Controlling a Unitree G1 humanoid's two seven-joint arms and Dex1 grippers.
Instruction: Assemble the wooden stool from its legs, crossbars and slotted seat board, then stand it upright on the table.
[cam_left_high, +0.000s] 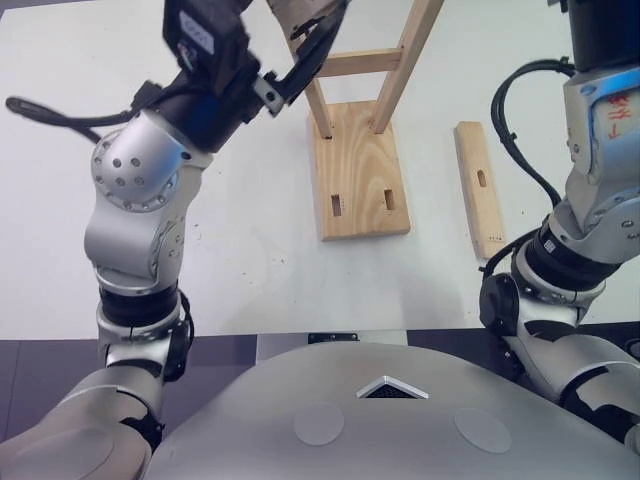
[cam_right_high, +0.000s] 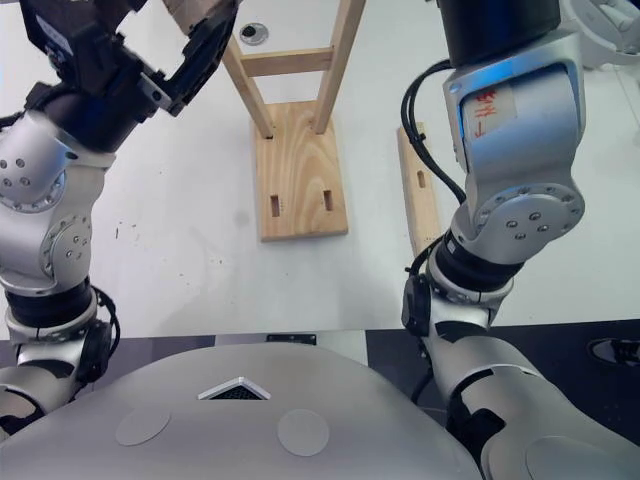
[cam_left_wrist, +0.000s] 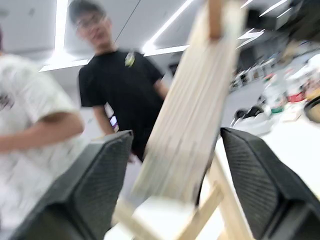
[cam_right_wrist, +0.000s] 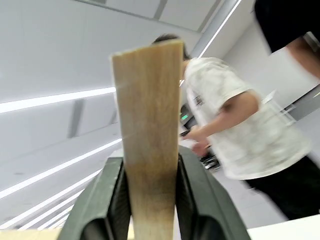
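Note:
The slotted seat board lies flat on the white table. Two legs stand in its far end, joined by a crossbar. My left gripper is up by the standing legs, at the end of another wooden piece. In the left wrist view it is open, the wooden piece between its fingers with a gap on each side. My right gripper is shut on a wooden bar that stands up between its pads; I cannot tell which piece this is. A loose slotted bar lies to the right of the board.
The white table spreads wide to the left of the board and in front of it. Its front edge runs close to me. A small dark round spot marks the table behind the legs.

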